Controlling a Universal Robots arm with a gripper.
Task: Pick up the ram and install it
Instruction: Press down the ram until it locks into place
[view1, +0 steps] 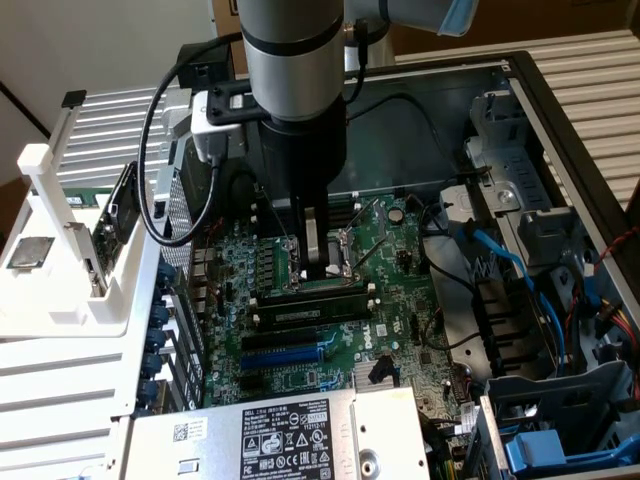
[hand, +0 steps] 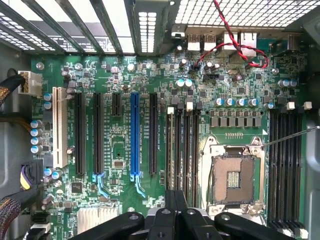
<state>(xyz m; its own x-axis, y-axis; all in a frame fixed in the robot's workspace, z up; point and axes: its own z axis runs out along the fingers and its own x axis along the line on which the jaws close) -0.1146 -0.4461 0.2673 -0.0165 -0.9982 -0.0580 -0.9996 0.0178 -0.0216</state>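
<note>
My gripper (view1: 319, 268) hangs straight down from the grey arm over the motherboard (view1: 390, 300) inside the open computer case. Its black fingers are shut, tips together, with nothing visible between them. Directly under the tips a long dark stick, which I take for the ram (view1: 305, 300), stands in the bank of memory slots beside the processor socket (view1: 345, 250). Whether the tips touch it I cannot tell. In the wrist view the gripper (hand: 175, 196) sits over the black memory slots (hand: 183, 150) with white end clips, next to the socket (hand: 232, 177).
A blue expansion slot (view1: 285, 355) (hand: 135, 135) and black slots lie beside the memory bank. The labelled silver power supply (view1: 270, 435) is at the near edge. A white rack (view1: 60, 250) stands at the exterior view's left. Blue cables (view1: 500, 260) and drive cages crowd the right.
</note>
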